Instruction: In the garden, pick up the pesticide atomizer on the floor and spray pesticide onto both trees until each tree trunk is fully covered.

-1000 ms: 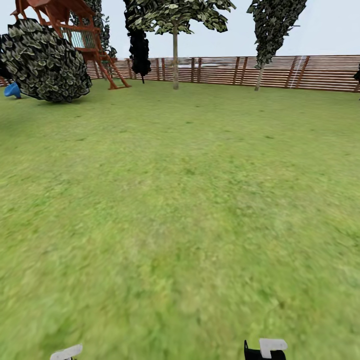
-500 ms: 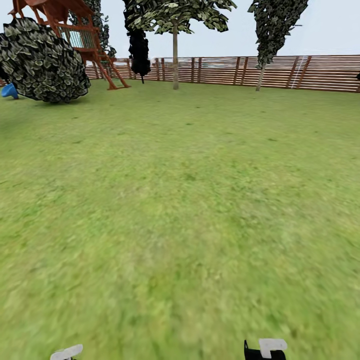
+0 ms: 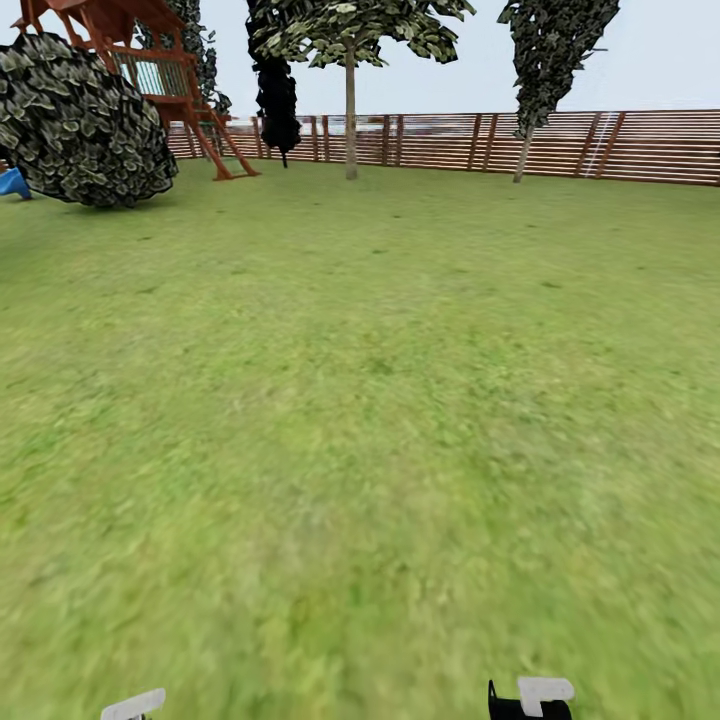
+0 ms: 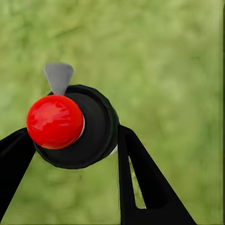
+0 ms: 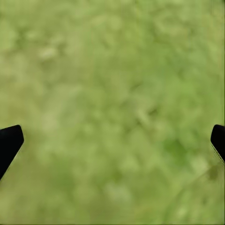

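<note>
A wide lawn (image 3: 360, 400) is seen from the head camera, closed off at the far side by a slatted wooden fence (image 3: 600, 145). Two pale-trunked trees are seen standing before the fence: one (image 3: 351, 95) near the middle, upright, and another (image 3: 540, 70) to its right, with a leaning trunk. A black-leaved tree (image 3: 277, 95) is placed just left of the middle one. At far left a round dark bush (image 3: 85, 120) is set in front of a red-brown play frame (image 3: 165, 70), and a blue object (image 3: 12, 182) is partly hidden at the bush's left edge. Both trees are well apart from the robot.

The atomizer (image 4: 77, 126) is seen in the left wrist view, gripped between the black fingers (image 4: 140, 183) of the left gripper (image 4: 70, 173): a black round body with a glossy red cap and a grey nozzle, held over blurred grass (image 4: 178, 70). A pale part of the left arm is seen at the bottom edge of the head view.

The right gripper (image 5: 112, 140) is held with its jaws spread wide and nothing between them, only the two black fingertips (image 5: 9, 143) being visible at the edges over grass (image 5: 117, 93). A black and white part of the right arm (image 3: 530, 698) is seen low in the head view.
</note>
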`<state>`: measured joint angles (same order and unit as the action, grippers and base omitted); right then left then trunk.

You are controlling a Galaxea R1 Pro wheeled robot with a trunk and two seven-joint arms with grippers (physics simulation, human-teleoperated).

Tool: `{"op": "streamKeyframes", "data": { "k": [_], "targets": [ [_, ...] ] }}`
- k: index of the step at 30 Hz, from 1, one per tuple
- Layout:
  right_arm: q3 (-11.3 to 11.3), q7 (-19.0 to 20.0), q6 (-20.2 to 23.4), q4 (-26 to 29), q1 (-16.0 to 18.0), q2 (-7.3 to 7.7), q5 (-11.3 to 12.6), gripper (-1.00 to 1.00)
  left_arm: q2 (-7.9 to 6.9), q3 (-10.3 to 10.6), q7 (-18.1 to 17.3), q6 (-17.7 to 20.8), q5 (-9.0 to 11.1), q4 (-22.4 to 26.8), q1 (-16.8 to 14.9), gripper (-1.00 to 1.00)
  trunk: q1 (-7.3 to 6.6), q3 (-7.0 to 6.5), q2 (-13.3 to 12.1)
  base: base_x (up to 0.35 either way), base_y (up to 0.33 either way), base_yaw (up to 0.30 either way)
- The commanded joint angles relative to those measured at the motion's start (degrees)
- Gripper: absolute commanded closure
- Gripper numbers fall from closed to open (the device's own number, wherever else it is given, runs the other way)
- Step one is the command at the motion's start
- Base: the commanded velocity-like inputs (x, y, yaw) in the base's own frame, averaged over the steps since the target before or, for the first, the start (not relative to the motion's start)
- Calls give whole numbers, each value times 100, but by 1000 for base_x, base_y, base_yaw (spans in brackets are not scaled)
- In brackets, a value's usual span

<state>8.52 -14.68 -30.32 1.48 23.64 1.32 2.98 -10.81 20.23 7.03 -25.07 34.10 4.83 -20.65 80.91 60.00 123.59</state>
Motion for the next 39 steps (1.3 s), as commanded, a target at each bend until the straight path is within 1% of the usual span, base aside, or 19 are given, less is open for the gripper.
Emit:
{"op": "streamKeyframes", "data": {
  "k": [1,39],
  "targets": [
    [0,0,0,1,0,0,-2,-100,0,-1,0,0,0,0,0,100,0,0,0,336,0,0],
    [-6,0,-6,1,0,0,1,-100,0,6,0,-7,-1,0,0,100,0,0,0,336,0,0]
  ]
}}
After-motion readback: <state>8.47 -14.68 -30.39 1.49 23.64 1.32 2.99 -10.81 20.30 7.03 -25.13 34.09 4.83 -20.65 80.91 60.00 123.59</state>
